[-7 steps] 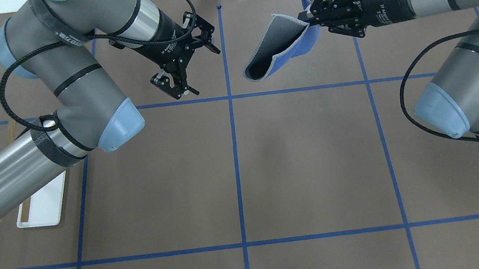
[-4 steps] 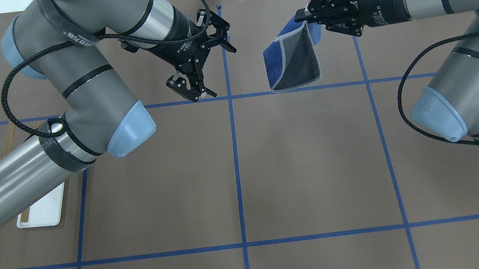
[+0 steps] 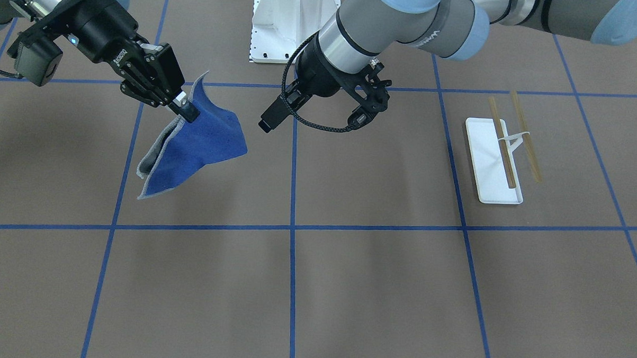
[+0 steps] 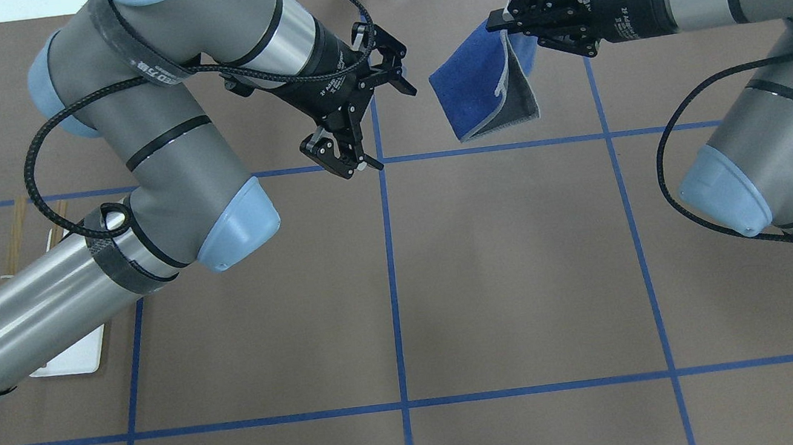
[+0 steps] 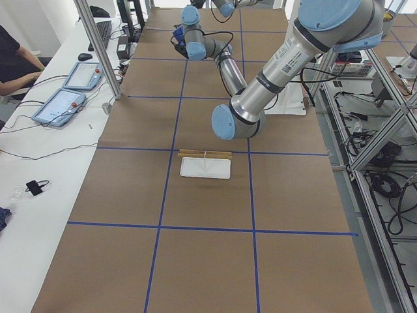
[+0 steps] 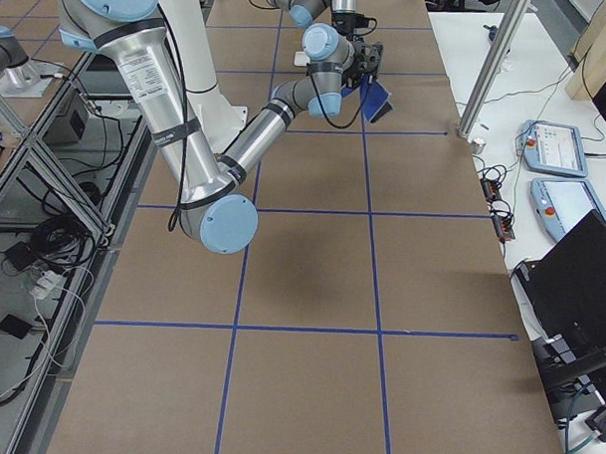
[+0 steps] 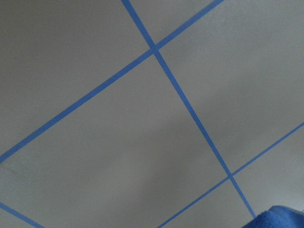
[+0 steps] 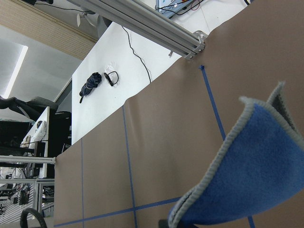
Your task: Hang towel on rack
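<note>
Rack (image 3: pixel 486 166) standing on tabletop's (image 4: pixel 507 277) left part, long axis running near-to-far | left fingers (image 4: pixel 344 160) gaping wide, holding nothing, nearer the rack | towel (image 4: pixel 479 94) hanging just right of them near far edge, right fingers (image 4: pixel 497 21) pinching its top corner

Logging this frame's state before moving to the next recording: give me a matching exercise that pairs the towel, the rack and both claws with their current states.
Things:
1. towel
2. rack
3. left claw
4. right claw

States:
A. open, holding nothing
B. shut on a cloth edge
C. hanging in the air, above the table
D. standing on the table, both rods bare

Pairs: 1-C, 2-D, 3-A, 4-B
</note>
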`<state>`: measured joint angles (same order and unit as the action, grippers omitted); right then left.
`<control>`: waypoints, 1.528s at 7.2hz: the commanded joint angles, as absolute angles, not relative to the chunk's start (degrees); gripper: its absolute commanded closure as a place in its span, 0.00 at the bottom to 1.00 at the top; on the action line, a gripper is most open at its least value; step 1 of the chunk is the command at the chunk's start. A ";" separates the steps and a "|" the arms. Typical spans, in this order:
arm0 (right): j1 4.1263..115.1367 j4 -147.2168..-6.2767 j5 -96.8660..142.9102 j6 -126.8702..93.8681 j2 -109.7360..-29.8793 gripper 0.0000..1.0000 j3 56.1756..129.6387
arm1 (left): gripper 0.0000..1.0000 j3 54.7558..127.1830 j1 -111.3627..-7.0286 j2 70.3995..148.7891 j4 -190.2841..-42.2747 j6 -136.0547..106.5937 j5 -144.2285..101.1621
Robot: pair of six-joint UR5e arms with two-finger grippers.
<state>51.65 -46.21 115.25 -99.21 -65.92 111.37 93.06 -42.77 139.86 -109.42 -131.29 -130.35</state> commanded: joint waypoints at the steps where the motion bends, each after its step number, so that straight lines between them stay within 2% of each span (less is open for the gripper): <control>1: 51.33 -46.14 115.75 -98.71 -65.92 1.00 111.79 | 0.03 92.99 -42.80 139.92 -109.42 -131.31 -130.34; 3: 50.37 -46.76 118.20 -88.40 -68.10 1.00 112.58 | 0.03 92.90 -43.06 139.66 -109.51 -130.35 -129.12; 7: 44.14 -47.20 117.34 -68.08 -78.99 1.00 116.01 | 0.03 92.72 -45.87 139.57 -109.69 -129.46 -127.79; 9: 42.37 -51.38 117.25 -54.30 -79.02 1.00 117.58 | 0.03 92.55 -46.05 139.48 -109.60 -128.16 -127.79; 11: 41.83 -64.35 116.90 -46.53 -71.16 1.00 120.40 | 0.03 92.46 -46.05 139.48 -109.69 -127.09 -127.79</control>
